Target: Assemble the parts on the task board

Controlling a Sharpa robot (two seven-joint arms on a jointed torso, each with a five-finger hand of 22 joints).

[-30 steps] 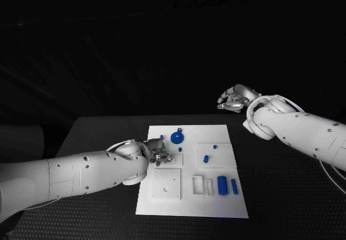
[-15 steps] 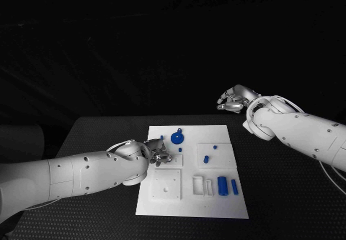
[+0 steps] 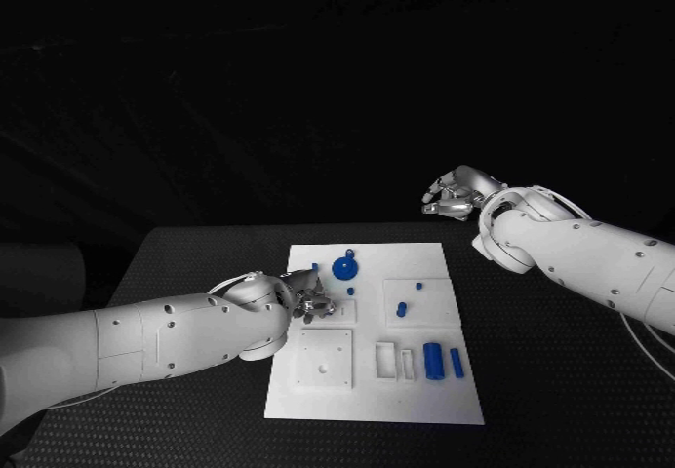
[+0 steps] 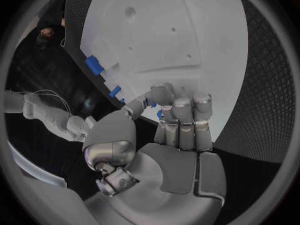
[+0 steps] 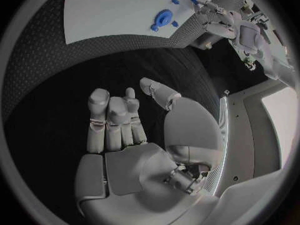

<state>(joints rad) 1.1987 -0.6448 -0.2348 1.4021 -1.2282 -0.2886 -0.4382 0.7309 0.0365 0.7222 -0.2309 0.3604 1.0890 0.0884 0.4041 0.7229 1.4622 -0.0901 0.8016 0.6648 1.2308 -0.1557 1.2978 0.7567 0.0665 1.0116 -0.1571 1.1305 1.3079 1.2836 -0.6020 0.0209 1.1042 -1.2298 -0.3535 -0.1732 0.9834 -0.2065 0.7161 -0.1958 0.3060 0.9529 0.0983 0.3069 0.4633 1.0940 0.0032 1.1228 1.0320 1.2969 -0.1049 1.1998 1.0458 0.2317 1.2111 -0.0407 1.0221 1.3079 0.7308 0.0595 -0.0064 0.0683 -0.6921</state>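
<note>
The white task board [image 3: 369,390] lies mid-table. On it are a blue round disc part [image 3: 344,270], a small oblong part [image 3: 403,310], a thick blue cylinder [image 3: 433,360] and a slim one [image 3: 457,363]. My left hand [image 3: 311,298] hovers low over the board's left side by a small square recess, its fingers [image 4: 181,117] curled in. Blue bits [image 4: 151,104] show beside the fingertips, and whether they are held is unclear. My right hand [image 3: 453,195] hangs low beyond the board's far right corner, fingers [image 5: 109,117] apart and holding nothing.
A larger square recess [image 3: 327,358] and narrow slots [image 3: 392,361] sit on the board's near half. Black table [image 3: 563,390] surrounds the board [image 5: 112,10]. From the right wrist, the disc part [image 5: 164,19] and my left hand [image 5: 219,20] are far off.
The right hand has stayed still. The left hand and the parts stay as they were.
</note>
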